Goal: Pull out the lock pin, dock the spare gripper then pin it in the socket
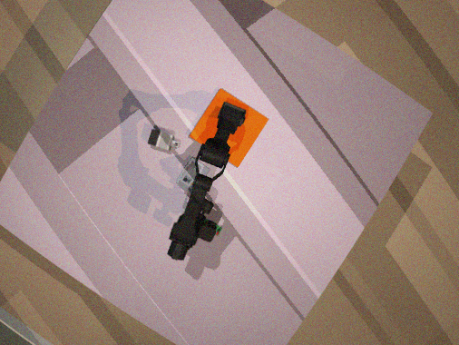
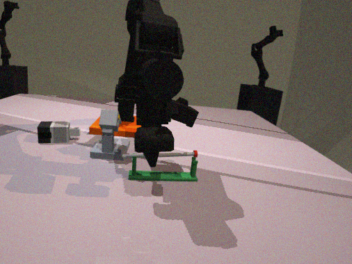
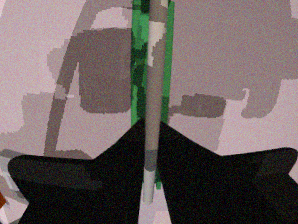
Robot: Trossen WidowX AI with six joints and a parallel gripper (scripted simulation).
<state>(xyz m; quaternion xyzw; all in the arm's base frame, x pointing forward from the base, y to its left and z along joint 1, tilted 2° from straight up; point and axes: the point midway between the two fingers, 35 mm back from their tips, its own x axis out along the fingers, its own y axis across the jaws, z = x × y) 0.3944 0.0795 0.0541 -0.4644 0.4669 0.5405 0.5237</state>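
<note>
The lock pin (image 2: 181, 154) (image 3: 155, 75) is a thin grey rod with a red head. My gripper (image 2: 152, 163) (image 3: 148, 124) is shut on it, holding it nearly level along the green rack (image 2: 161, 176) (image 3: 170, 60). In the exterior view the pin is level with the tops of the rack's two posts; whether it touches them I cannot tell. The grey mount (image 1: 186, 180) (image 2: 109, 118) stands upright beside the rack, with no pin seen through its socket. The spare gripper (image 1: 161, 140) (image 2: 60, 132), pale grey with a black end and narrow spigot, lies apart from the mount, spigot toward it.
The arm's base stands on an orange plate (image 1: 257, 123) (image 2: 97, 128) behind the mount. The arm reaches over the table close beside the mount and hides part of it from above. Two other black arms on dark pedestals (image 2: 259, 102) (image 2: 14, 81) stand beyond the table. Shadows cross the table.
</note>
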